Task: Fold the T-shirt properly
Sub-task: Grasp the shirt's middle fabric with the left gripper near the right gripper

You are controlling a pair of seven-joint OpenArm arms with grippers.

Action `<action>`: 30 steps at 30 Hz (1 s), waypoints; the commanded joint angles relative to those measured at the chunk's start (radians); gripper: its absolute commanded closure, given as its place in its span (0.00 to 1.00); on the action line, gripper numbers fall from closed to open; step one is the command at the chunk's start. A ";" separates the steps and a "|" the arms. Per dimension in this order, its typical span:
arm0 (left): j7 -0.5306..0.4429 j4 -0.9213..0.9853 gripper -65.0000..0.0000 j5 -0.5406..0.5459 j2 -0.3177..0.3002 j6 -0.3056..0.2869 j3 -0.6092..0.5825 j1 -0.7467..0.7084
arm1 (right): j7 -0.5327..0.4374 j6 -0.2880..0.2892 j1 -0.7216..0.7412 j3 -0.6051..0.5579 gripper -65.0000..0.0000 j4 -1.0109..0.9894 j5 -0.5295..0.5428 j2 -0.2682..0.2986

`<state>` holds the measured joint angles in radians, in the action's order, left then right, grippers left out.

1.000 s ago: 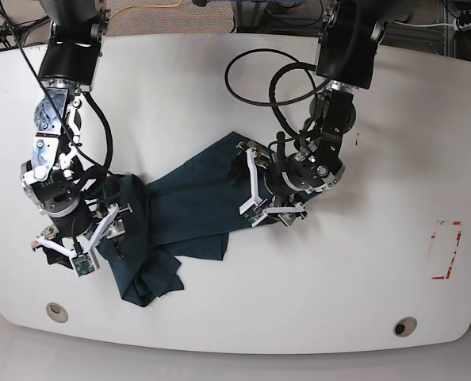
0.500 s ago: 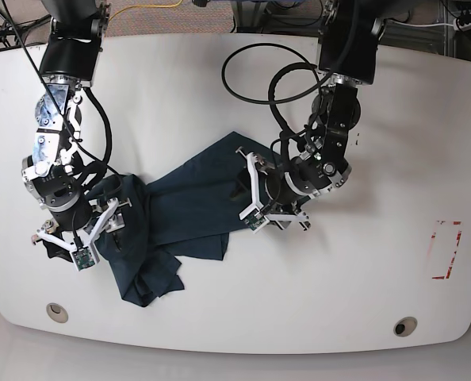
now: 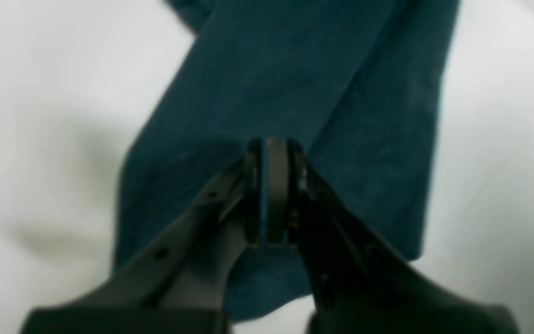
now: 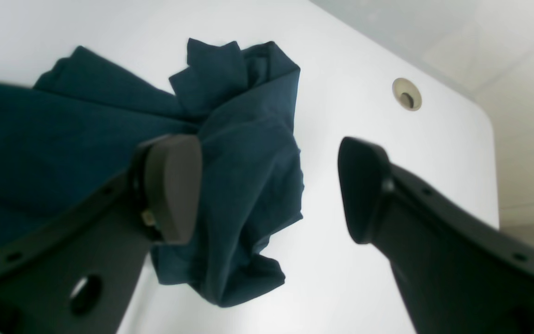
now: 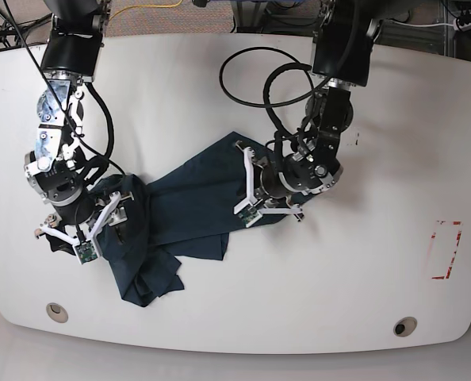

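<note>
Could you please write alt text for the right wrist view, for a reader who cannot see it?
The right tool hangs open above a crumpled dark teal T-shirt on a white table. One pad overlaps the cloth, the other is over bare table.

I see the large, plain, dark navy-teal soft cloth T-shirt [image 5: 184,210] lying crumpled on the broad white rounded tabletop [image 5: 362,262], left of its middle. My left gripper [image 3: 274,195] sits at the shirt's right end, jaws together with cloth beneath them; whether cloth is pinched between them I cannot tell. My right gripper [image 4: 267,185] hangs over the shirt's left end, one finger [image 4: 172,185] above the cloth, the other [image 4: 364,190] above bare table. The bunched heap [image 5: 144,278] lies at the near-left end. A small round metal-ringed hole [image 5: 57,311] sits near-left, another round hole [image 5: 404,326] near-right. A red-marked rectangular outline [image 5: 446,250] lies far right of the shirt.
</note>
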<state>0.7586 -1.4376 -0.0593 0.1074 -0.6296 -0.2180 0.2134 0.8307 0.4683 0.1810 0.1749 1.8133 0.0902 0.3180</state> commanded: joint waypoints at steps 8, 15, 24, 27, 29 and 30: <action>-0.034 -0.012 0.88 0.016 0.040 0.044 -0.002 0.019 | -0.029 -0.003 -0.008 -0.011 0.33 0.028 0.011 -0.017; -0.023 -0.021 0.71 0.029 0.025 0.060 0.001 0.012 | -0.030 -0.003 -0.035 0.001 0.33 0.034 0.010 -0.021; -0.025 -0.007 0.72 0.038 0.009 0.058 0.015 0.020 | -0.024 -0.002 -0.059 0.012 0.33 0.037 0.010 -0.014; -0.046 0.044 0.78 0.020 0.027 0.053 0.012 0.046 | -0.025 0.000 -0.066 0.009 0.34 0.032 0.013 -0.017; -0.056 0.070 0.80 0.016 0.030 0.052 0.012 0.053 | -0.026 0.000 -0.069 0.010 0.34 0.031 0.013 -0.017; -0.060 0.082 0.80 0.015 0.030 0.050 0.012 0.056 | -0.026 0.000 -0.071 0.010 0.34 0.031 0.013 -0.017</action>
<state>0.7334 -1.3602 -0.0559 0.1226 -0.5758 -0.2028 0.2428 0.8303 0.4721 0.0959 0.1814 1.8271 0.1001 0.2901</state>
